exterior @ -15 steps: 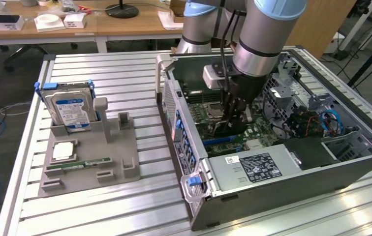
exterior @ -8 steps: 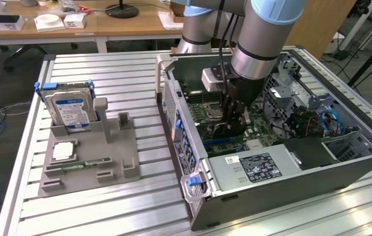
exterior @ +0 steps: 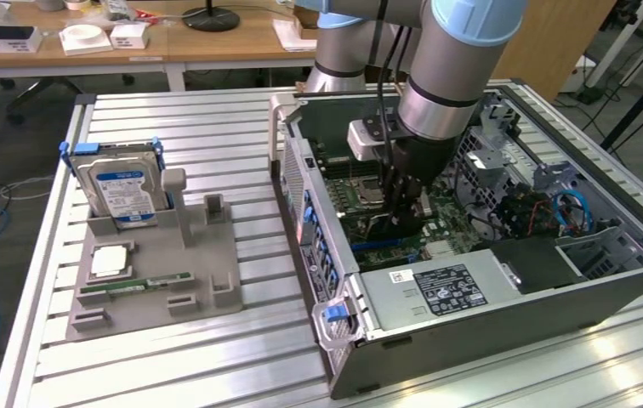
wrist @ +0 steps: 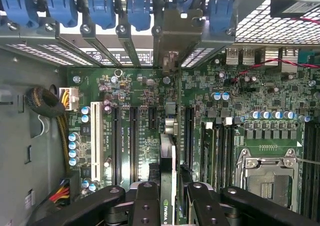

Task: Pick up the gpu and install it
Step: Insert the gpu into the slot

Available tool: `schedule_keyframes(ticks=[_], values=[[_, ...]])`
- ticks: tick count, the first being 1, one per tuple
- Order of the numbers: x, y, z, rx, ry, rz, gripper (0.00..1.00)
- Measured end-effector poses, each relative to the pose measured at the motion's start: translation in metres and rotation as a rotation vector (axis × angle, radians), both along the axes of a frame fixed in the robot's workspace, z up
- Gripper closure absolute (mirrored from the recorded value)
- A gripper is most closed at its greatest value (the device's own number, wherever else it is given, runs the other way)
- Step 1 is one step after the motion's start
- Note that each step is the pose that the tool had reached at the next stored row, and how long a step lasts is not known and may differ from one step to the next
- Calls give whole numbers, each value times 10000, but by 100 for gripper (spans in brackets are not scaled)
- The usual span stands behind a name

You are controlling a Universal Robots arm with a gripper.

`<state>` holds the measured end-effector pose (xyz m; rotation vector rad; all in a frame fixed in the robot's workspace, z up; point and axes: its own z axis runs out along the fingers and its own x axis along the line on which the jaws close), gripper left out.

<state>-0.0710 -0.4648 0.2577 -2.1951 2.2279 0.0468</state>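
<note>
The gripper (wrist: 167, 206) is pinching the gpu (wrist: 168, 161) edge-on, holding it upright just above the motherboard (wrist: 135, 81) inside the case (exterior: 503, 314). Beyond the card, its bracket (wrist: 175, 36) is meeting the rear slot covers. Keeping the card square over its slot matters most while lowering it.

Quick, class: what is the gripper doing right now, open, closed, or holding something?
Gripper: closed on the gpu, holding it edge-on above the motherboard inside the computer case.
</note>
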Motion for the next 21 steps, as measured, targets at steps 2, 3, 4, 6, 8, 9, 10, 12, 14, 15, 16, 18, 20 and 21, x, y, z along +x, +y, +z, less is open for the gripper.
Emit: schedule_keyframes(ticks=[2, 3, 4, 6, 8, 9, 10, 12, 14, 15, 16, 18, 20, 21], values=[[0, 0, 0, 0, 0, 0, 74], [0, 0, 0, 0, 0, 0, 74], [0, 0, 0, 0, 0, 1, 74], [0, 0, 0, 1, 0, 1, 74], [0, 1, -1, 13, 0, 0, 74], [0, 1, -3, 18, -1, 0, 74], [0, 0, -7, 20, -2, 0, 74], [0, 0, -10, 17, 0, 2, 74], [2, 0, -6, 26, 0, 3, 74], [2, 0, 2, 29, 1, 2, 74], [2, 0, 13, 33, 1, 1, 74], [2, 0, 23, 31, -1, 1, 74], [3, 0, 25, 29, 0, 2, 74], [4, 0, 31, 27, 1, 2, 74]])
